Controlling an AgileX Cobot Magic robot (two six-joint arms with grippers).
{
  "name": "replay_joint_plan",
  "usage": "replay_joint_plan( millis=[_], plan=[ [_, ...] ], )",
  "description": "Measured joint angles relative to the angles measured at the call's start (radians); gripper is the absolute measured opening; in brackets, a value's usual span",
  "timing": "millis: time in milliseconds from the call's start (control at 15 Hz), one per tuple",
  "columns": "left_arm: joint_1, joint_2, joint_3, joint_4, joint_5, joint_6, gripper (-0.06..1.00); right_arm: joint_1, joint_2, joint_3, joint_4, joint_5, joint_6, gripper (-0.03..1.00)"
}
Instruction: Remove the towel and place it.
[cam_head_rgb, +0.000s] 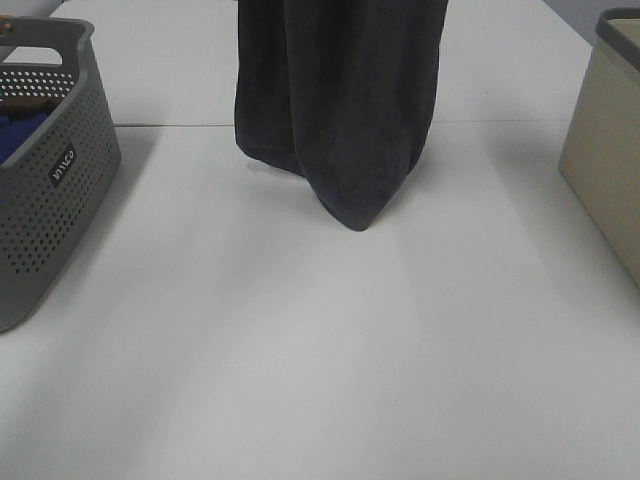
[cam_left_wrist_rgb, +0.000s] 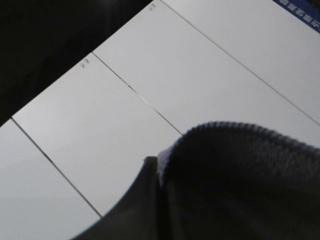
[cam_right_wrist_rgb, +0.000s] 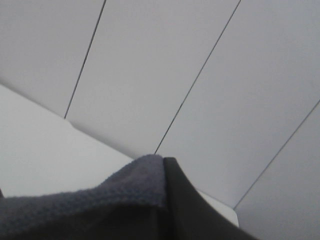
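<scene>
In the high view, the towel (cam_head_rgb: 340, 100) hangs with its long axis upright over the far middle of the desk (cam_head_rgb: 300, 360). Its top runs out of the picture and its folds narrow to one low corner that points down at the desk. We cannot tell whether that corner touches the surface. No arm shows in this view.

Only the wrist views show the grip. The left gripper (cam_left_wrist_rgb: 159, 175) pinches a hemmed fold of the cloth against the one dark finger (cam_left_wrist_rgb: 142, 205) we can see. The right gripper (cam_right_wrist_rgb: 165, 172) likewise clamps a ridge of terry against its dark finger (cam_right_wrist_rgb: 192, 210). Behind both are white panels parted by thin dark seams.

The high view alone shows a grey perforated basket (cam_head_rgb: 60, 210) at the left edge with a blue cloth (cam_head_rgb: 20, 135) inside, and a beige bin (cam_head_rgb: 605, 170) at the right. The basket carries a small dark label (cam_head_rgb: 63, 166) with white letters that we cannot read for certain. The left wrist view shows a blue strip (cam_left_wrist_rgb: 300, 10) with white writing, too small to read.
</scene>
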Motion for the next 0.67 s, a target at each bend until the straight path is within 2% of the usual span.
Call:
replay_joint_plan(
  millis=[133,267,467,533,667],
  plan=[
    [0.04,0.062,-0.001,-0.029,-0.118,0.0,0.0,-0.011,0.097,-0.116,0.002,-0.088,0.033,0.01],
    [0.08,0.125,-0.046,-0.071,-0.185,-0.004,0.0,-0.034,0.155,-0.166,0.006,-0.168,0.055,0.01],
    [0.105,0.228,-0.181,-0.095,-0.209,-0.015,0.0,-0.078,0.22,-0.196,0.029,-0.322,0.082,0.01],
    [0.105,0.32,-0.317,-0.097,-0.202,-0.018,0.0,-0.081,0.246,-0.196,0.03,-0.381,0.082,0.01],
    [0.105,0.383,-0.421,-0.097,-0.172,-0.018,0.0,-0.081,0.263,-0.196,0.03,-0.399,0.082,0.01]
  ],
)
